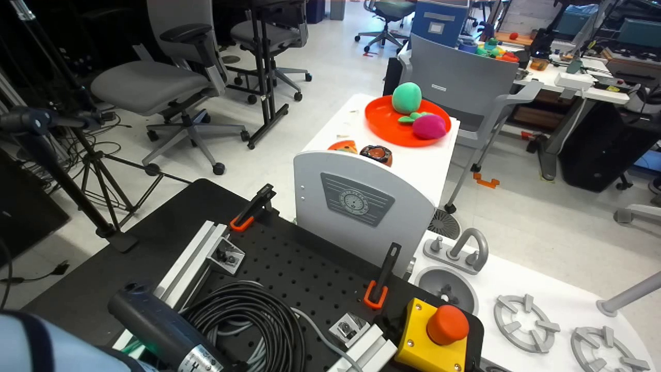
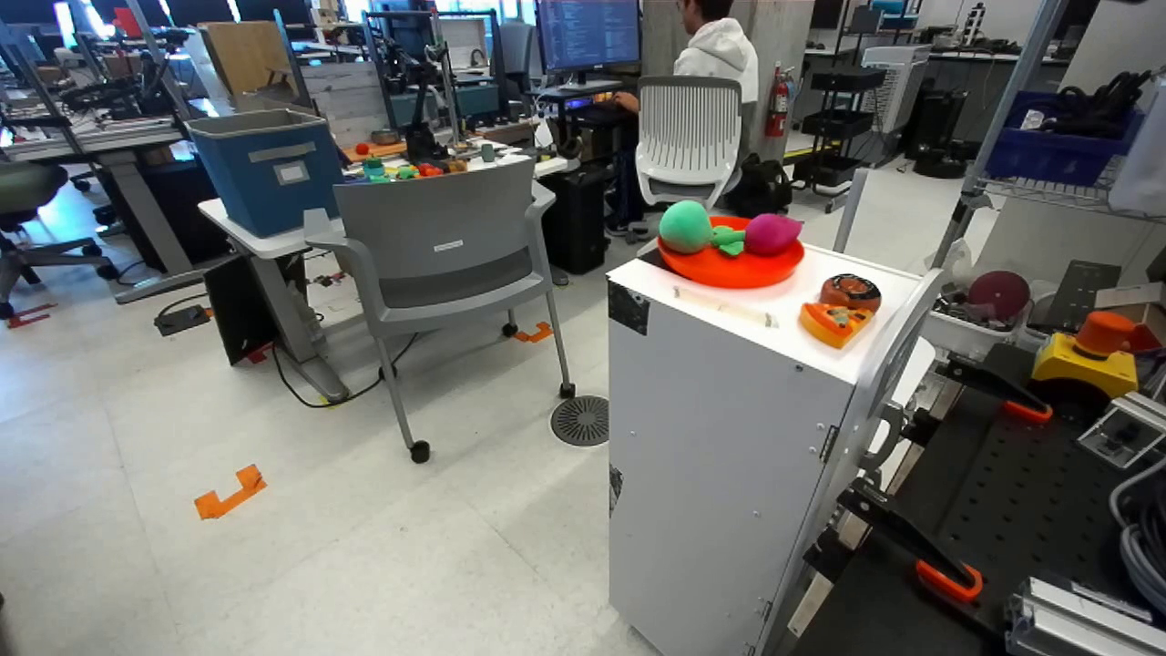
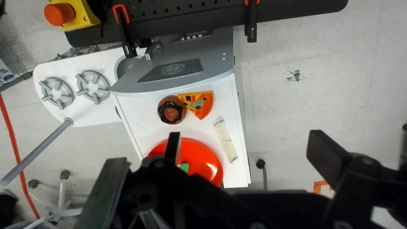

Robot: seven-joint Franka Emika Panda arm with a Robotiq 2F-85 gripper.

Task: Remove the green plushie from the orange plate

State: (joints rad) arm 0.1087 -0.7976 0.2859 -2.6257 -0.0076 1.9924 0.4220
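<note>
The fingers (image 3: 329, 159) stand spread wide, gripping and touching nothing. In both exterior views the green plushie (image 1: 407, 98) sits near the rim of the orange plate (image 1: 384, 125), beside the magenta toy (image 1: 429, 127).

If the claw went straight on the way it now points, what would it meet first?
Probably the orange plate or the white cabinet top under it; the wrist view leaves exact line and depth unclear.
</note>
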